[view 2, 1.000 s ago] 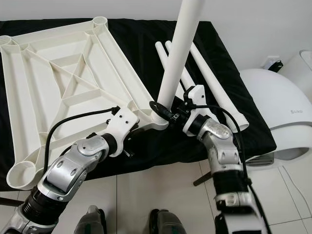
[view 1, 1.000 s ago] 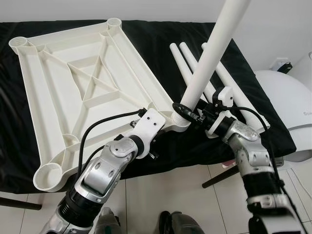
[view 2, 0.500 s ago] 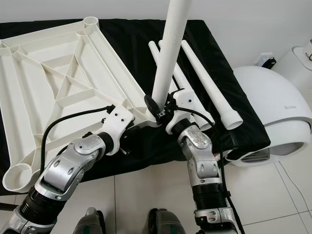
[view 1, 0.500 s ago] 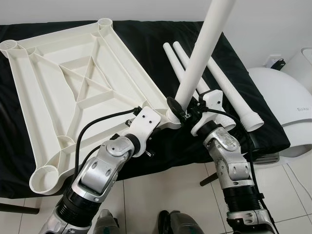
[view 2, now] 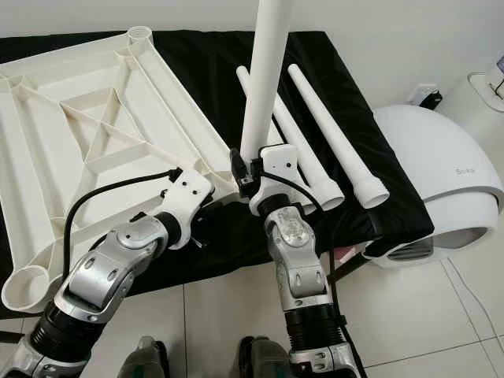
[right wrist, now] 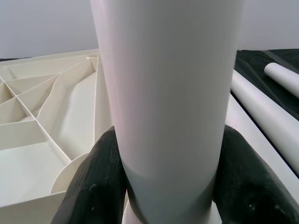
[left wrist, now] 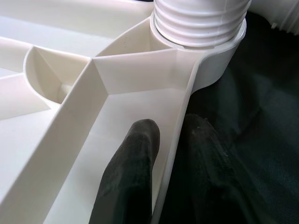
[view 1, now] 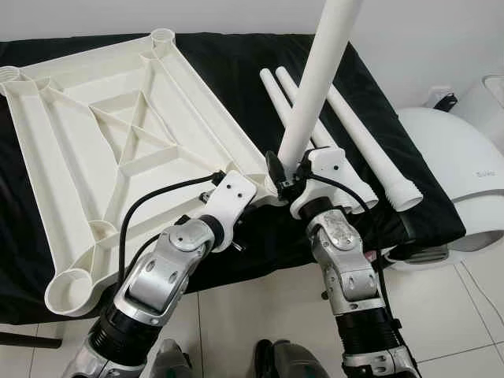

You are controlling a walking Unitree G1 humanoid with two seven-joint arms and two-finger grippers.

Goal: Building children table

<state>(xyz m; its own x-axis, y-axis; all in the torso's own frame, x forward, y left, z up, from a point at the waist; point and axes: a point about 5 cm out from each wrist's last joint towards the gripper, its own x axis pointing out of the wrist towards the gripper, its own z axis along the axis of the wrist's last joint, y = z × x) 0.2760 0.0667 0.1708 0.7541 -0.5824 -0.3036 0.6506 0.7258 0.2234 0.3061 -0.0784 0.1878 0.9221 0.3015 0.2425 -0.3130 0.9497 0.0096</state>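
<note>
first long white plastic leg (view 1: 315, 87) is standing in the near corner socket of the upside-down white ribbed tabletop (view 1: 118, 150), right gripper (right wrist: 163, 186) clamped round it, left gripper (left wrist: 163, 163) pinching the tabletop's rim, and three loose white legs (view 1: 358, 146) are lying on the black cloth alongside, not fitted yet.

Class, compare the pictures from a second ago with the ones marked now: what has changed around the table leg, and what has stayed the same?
The right claw, clamped on the upright leg, has tipped it from a clear rightward lean to a slighter one over the corner socket, while the right arm swung in beneath it. Unchanged: the left claw still pinches the tabletop rim, and the spare legs lie on the black cloth.
</note>
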